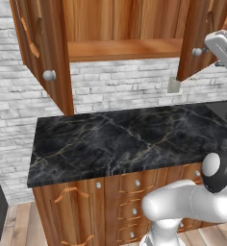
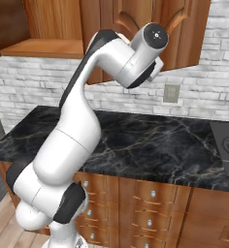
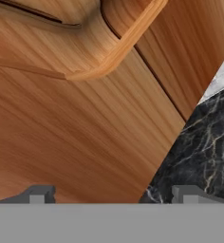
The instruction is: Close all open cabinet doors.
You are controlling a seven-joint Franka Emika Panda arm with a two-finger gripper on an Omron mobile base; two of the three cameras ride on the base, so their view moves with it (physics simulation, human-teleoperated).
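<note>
Two reddish-brown cabinet doors stand open over the counter. The left door [image 1: 43, 48] swings out toward me, its round silver knob [image 1: 49, 75] near the lower edge. The right door [image 1: 198, 33] is also swung out, with its knob [image 1: 197, 51] close to my white hand [image 1: 221, 45]. My gripper [image 3: 114, 194] is open in the hand view, fingertips [image 3: 38, 194] far apart and holding nothing. They sit very near that door's outer face [image 3: 76, 123], just below its arch carving [image 3: 118, 42]. From the right base camera, my wrist hides the gripper in front of the door [image 2: 131, 19].
The cabinet's open inside shows a wooden shelf [image 1: 125, 48]. Below lies a black marble counter [image 1: 125, 139] with drawer fronts [image 1: 134, 197] under it. A stove top [image 2: 228, 145] sits at the counter's right end, and a wall outlet [image 2: 171, 93] on the brick wall.
</note>
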